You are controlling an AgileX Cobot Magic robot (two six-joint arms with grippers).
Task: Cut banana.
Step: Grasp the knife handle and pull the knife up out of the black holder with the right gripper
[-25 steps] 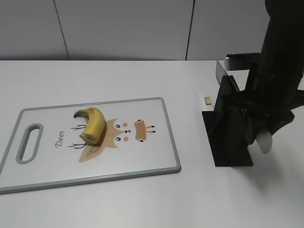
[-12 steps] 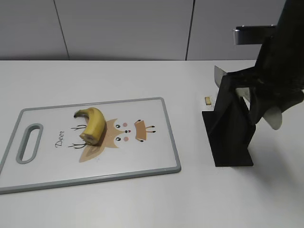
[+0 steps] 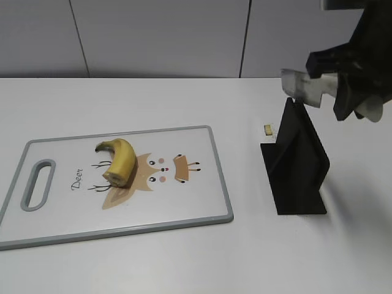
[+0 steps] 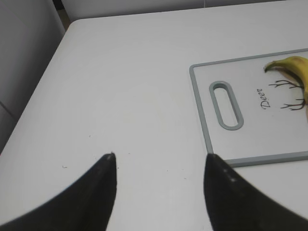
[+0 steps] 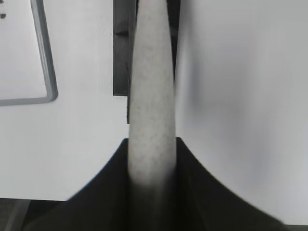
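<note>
The banana is a short curved yellow stub with a dark stem tip. It lies on the white cutting board at the left; its stem end shows in the left wrist view. My right gripper is shut on the pale speckled handle of a knife and holds it in the air above the black knife stand. The blade points left. My left gripper is open and empty over bare table, left of the board's handle slot.
A tiny pale crumb lies on the table just left of the stand. The grey-rimmed board has its corner in the right wrist view. The white table ends at a grey wall behind.
My right gripper has lifted the knife up and out of the black stand. The banana, the board and the stand have not moved.
</note>
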